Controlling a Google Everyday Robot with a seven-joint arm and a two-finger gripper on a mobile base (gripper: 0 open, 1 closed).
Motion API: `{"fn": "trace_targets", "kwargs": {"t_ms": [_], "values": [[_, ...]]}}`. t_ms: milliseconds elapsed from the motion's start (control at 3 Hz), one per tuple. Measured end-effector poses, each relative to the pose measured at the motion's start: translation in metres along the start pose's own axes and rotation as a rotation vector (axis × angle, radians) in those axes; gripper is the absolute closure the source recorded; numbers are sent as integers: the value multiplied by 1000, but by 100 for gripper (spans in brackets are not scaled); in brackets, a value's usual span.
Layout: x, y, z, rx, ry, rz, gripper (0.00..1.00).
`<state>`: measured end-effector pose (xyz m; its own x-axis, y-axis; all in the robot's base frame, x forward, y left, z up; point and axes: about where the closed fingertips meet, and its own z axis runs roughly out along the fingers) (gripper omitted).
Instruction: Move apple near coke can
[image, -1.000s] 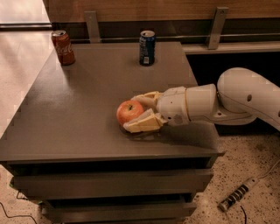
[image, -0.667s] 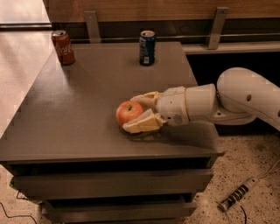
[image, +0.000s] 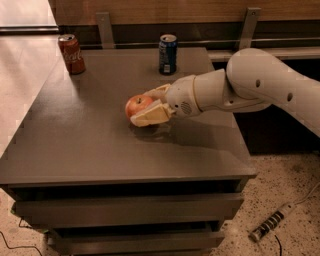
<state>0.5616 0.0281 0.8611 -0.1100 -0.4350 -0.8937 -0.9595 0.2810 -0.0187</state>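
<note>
The red-orange apple (image: 137, 104) is held between the two pale fingers of my gripper (image: 142, 106), near the middle of the dark grey table (image: 90, 150). One finger (image: 151, 115) lies under the apple's front side and the other (image: 157, 91) behind it. The apple seems to hang slightly above the tabletop, with a shadow beneath it. The white arm reaches in from the right. The red coke can (image: 71, 54) stands upright at the table's far left corner, well away from the apple.
A dark blue can (image: 167, 54) stands upright at the table's far edge, just behind the gripper. A wooden wall with metal brackets runs behind the table. A power strip (image: 272, 226) lies on the speckled floor at the lower right.
The gripper and the apple have moved up and a little left, away from the front of the table and toward the far side. Both cans are where they were.
</note>
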Motion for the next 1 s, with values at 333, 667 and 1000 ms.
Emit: {"fn": "trace_targets", "kwargs": {"t_ms": [333,667,1000], "values": [[-6,-39,36,86,-20,115,100],[-16,-91,75,196,-100,181,100],[-26,-124,90,260,-137,176,100]]}}
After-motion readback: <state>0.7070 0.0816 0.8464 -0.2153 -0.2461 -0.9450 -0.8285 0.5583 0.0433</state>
